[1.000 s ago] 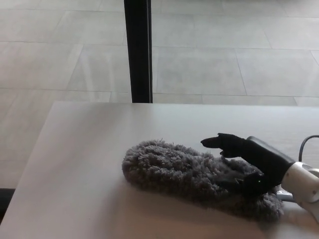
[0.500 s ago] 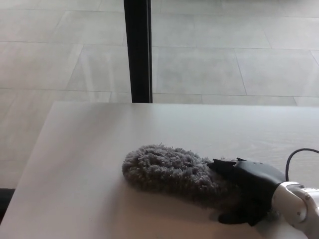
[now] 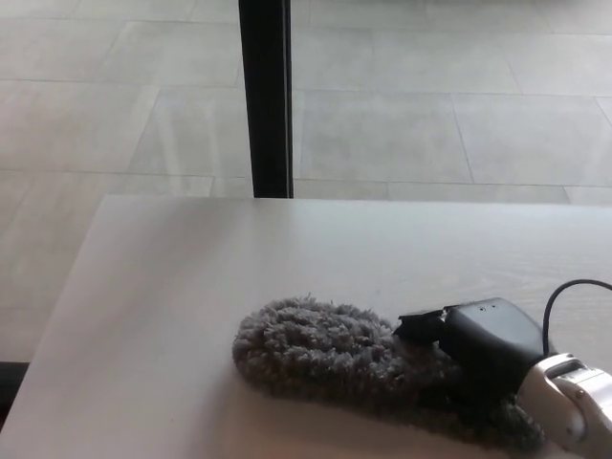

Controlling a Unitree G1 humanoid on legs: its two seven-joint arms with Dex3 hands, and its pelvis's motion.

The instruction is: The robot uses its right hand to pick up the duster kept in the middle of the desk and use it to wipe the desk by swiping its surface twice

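While lying on the desk (image 3: 191, 277), the duster (image 3: 325, 354) is clasped by the right hand (image 3: 478, 349)

Soft daylight fills the head view, coming from beyond the far side of the desk (image 3: 191, 277), where the tiled floor (image 3: 402, 115) shows pale streaks of reflection. The desk top carries a faint sheen. A dim shadow sits under the near edge of the duster (image 3: 325, 349). The right hand (image 3: 483, 344) reads as a dark mass (little detail). Overall slightly washed out and soft.
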